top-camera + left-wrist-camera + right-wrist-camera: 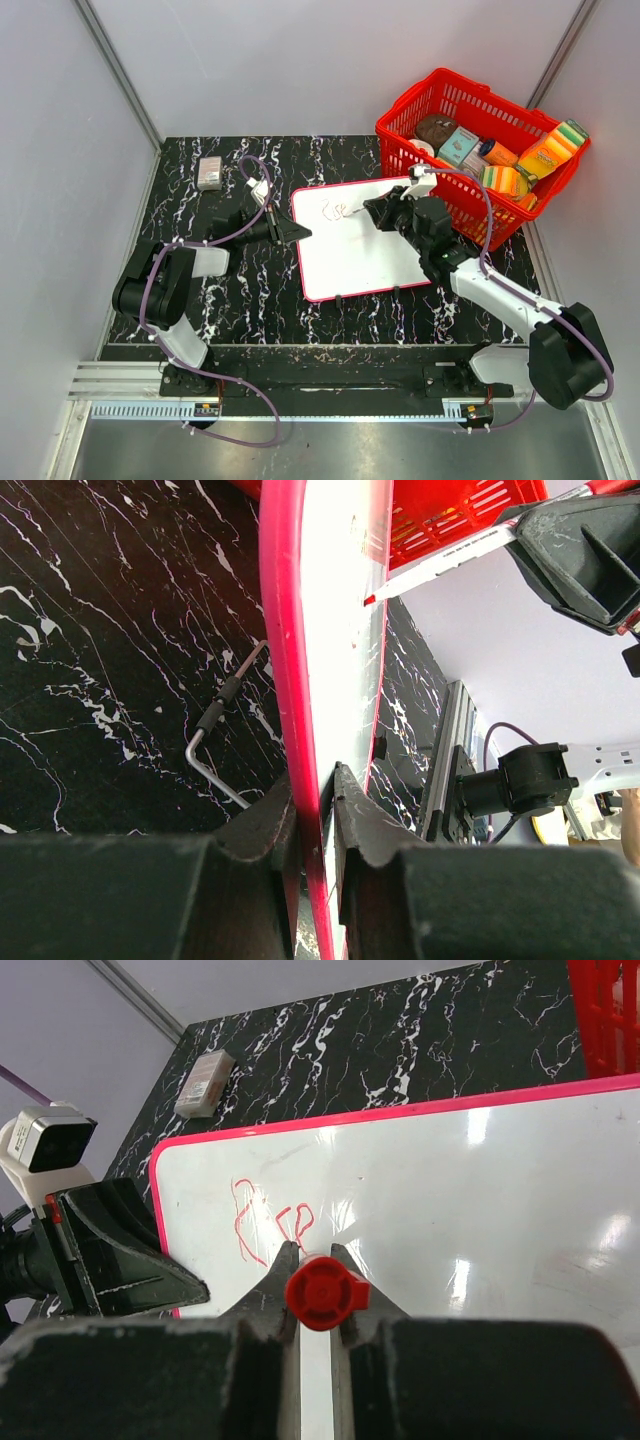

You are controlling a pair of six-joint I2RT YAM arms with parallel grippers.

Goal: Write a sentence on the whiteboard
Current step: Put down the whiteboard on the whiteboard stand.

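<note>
Just right of the whiteboard (350,265) stands a filled red basket (405,150).

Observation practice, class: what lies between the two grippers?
Top view: the whiteboard, first red strokes of the sentence, and the marker in the right gripper; left gripper clamps the board's edge.

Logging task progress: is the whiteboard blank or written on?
Written on: the whiteboard bears a few loops of red writing near its far left corner; the rest is bare white.
</note>
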